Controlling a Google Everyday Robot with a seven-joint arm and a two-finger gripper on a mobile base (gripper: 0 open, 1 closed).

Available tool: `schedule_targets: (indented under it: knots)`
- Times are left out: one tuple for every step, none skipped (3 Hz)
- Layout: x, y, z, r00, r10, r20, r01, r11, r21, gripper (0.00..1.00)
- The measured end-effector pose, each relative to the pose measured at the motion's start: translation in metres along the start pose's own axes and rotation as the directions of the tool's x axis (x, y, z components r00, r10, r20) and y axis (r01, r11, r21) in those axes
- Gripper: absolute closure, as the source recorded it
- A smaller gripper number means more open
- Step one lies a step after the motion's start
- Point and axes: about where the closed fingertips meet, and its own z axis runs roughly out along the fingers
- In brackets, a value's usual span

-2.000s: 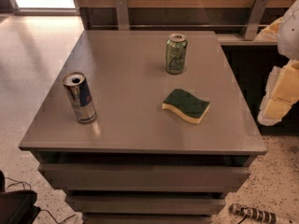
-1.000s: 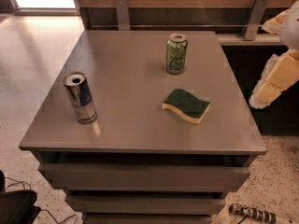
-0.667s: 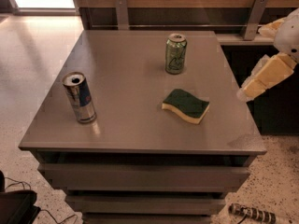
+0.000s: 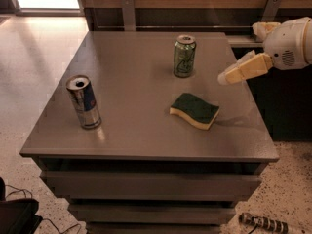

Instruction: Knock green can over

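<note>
The green can (image 4: 185, 56) stands upright at the back middle of the grey table (image 4: 131, 96), with pale script on its side and a silver top. My gripper (image 4: 229, 76) comes in from the right edge of the view on a white arm. Its cream fingers (image 4: 248, 68) point left toward the can and hover above the table's right side, about a can's width from the can. It holds nothing.
A slim silver-and-blue can (image 4: 84, 102) stands upright at the table's front left. A green and yellow sponge (image 4: 195, 110) lies right of centre, below and in front of the gripper. A wooden wall with metal brackets (image 4: 127, 12) runs behind the table.
The gripper has swung left and slightly down from beside the table's right edge to over the table, closer to the green can. The cans and the sponge have not moved.
</note>
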Motion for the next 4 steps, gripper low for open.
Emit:
schedule_targets:
  knots:
    - [-0.008,-0.02,0.032,0.985,0.041,0.166,-0.044,0.9988,0.02,0.0]
    - [-0.008,-0.02,0.032,0.985,0.041,0.166,-0.044,0.9988,0.019,0.0]
    - [-0.005,-0.024,0.05,0.981,0.063,0.182,-0.066,0.9977,0.01,0.0]
    - [0.003,-0.035,0.083,0.974,0.096,0.204,-0.096,0.9954,-0.009,0.0]
